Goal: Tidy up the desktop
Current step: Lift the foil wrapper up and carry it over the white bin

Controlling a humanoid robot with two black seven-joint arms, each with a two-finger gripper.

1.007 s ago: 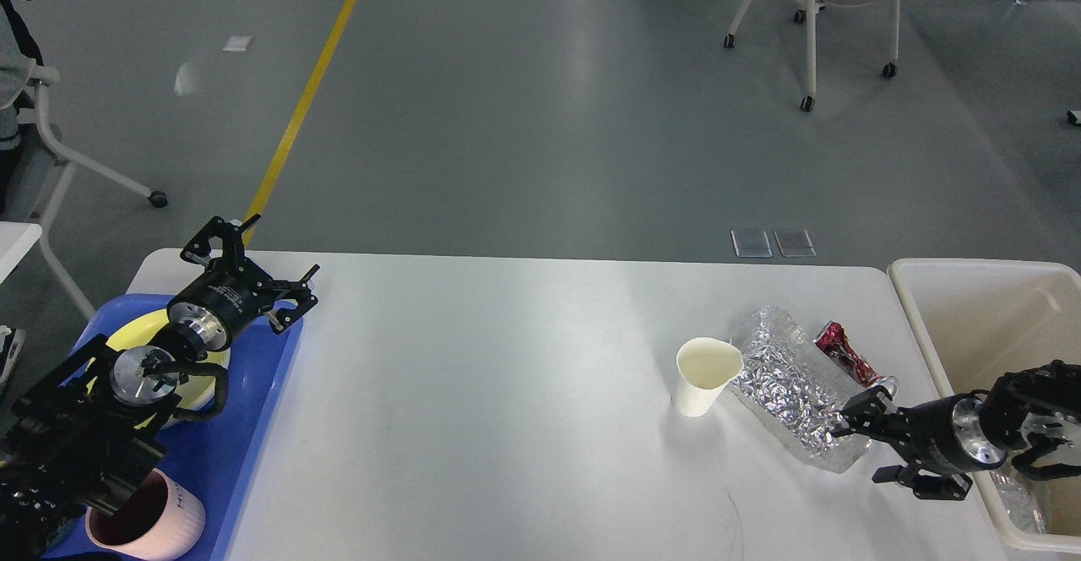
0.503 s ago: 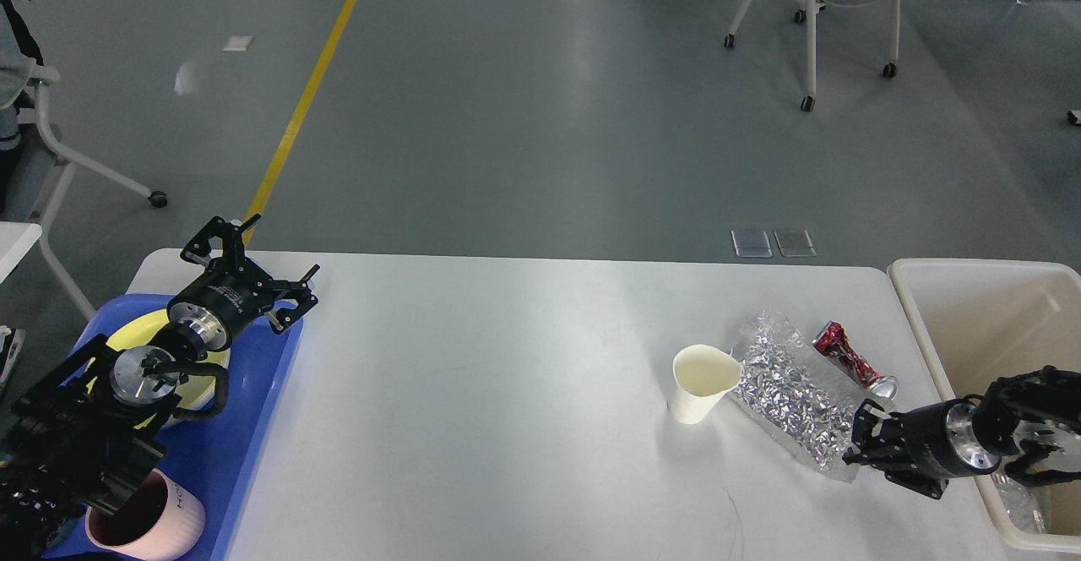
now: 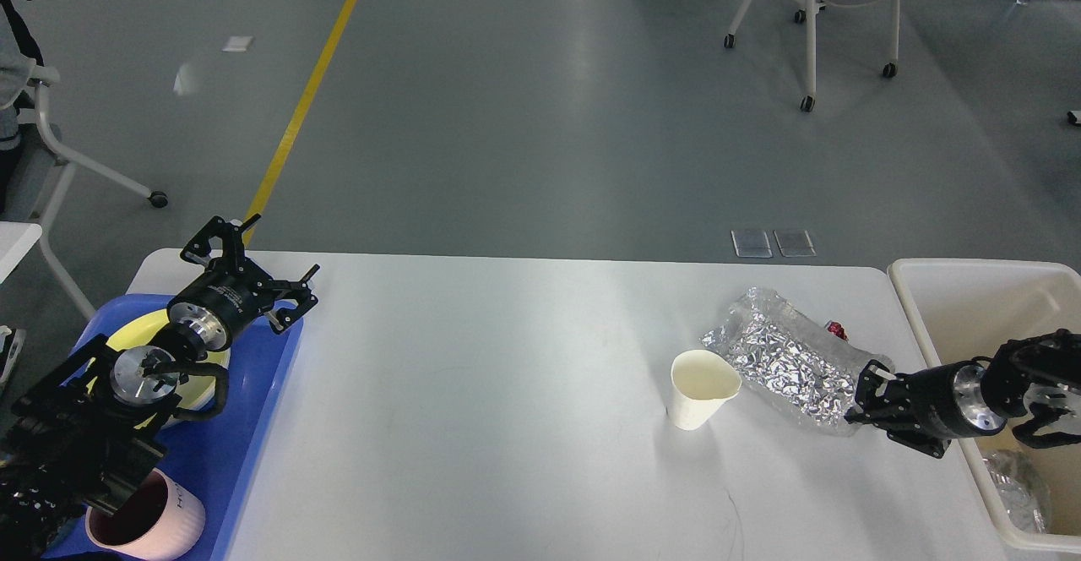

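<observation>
The white desktop (image 3: 507, 375) fills the lower view. On its right side stands a cream paper cup (image 3: 703, 388), upright. Beside it, a crinkled silver foil bag (image 3: 785, 358) has its right end pinched in my right gripper (image 3: 870, 394) and is tilted over a red crushed can (image 3: 836, 329), which is almost hidden. At the far left corner my left gripper (image 3: 258, 264) stands open above the blue tray's (image 3: 262, 392) far edge, holding nothing.
The blue tray carries a yellow bowl (image 3: 139, 329) and a pink mug (image 3: 160, 519). A cream-white bin (image 3: 971, 307) stands against the table's right end, with crumpled clear plastic (image 3: 1013, 472) inside. Wheeled chairs (image 3: 811, 3) stand on the floor beyond.
My right gripper has closed on the foil bag's right end and lifted it back and up, so the bag now covers the red can. The cup shifted slightly. The left arm stayed still.
</observation>
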